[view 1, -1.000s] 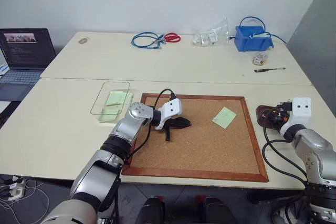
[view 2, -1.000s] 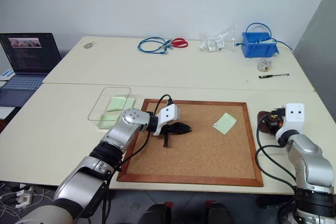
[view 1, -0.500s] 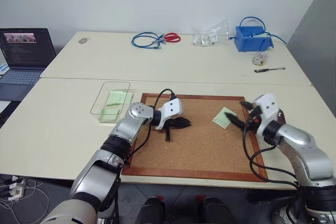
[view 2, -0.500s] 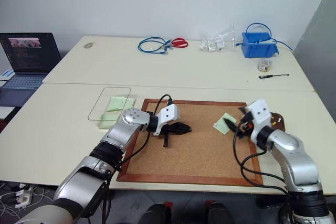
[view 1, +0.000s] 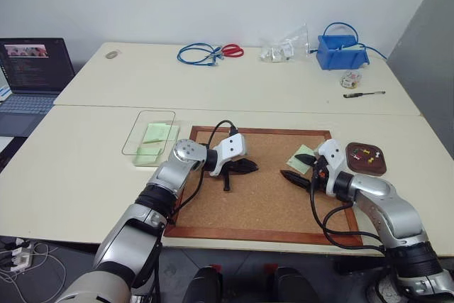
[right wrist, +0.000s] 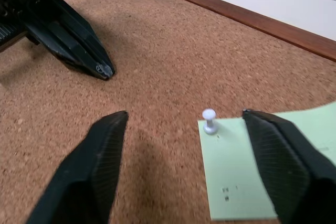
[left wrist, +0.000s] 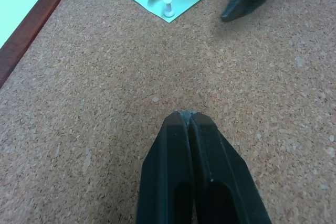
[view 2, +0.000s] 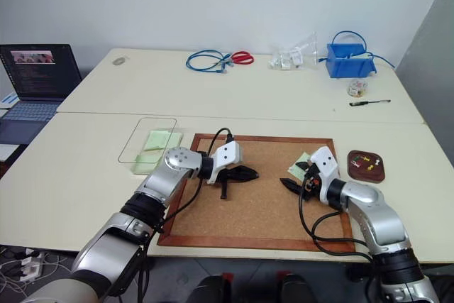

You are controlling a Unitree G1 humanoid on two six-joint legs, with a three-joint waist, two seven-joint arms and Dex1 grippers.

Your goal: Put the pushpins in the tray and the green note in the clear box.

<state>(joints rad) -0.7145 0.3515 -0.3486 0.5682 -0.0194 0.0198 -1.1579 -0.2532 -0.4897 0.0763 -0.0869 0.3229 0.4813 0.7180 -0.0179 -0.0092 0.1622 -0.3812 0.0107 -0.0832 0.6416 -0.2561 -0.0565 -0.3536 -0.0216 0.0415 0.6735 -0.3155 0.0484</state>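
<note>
Two pale tabletops (view 1: 92, 168) meet at a seam before a white wall; the near one carries the wood-framed corkboard (view 1: 262, 196), with bare surface open along its left and near edges. The green note (view 1: 301, 160), pinned by a white pushpin (right wrist: 209, 119), lies near the corkboard's right edge, the tray (view 1: 366, 159) of pushpins (view 1: 364, 152) just beyond it, and the clear box (view 1: 148, 133) past its left edge. The left hand (view 1: 250, 167) rests clenched and empty mid-board, while the right hand (view 1: 298, 168) hangs released with its fingers straddling the pinned note corner.

Corkboard in the middle of the counter

The corkboard (view 1: 262, 182) is lying between the clear box (view 1: 149, 133) on its left and the tray (view 1: 366, 159) on its right; the green note (view 1: 301, 162) is sitting pinned on its right part.
</note>
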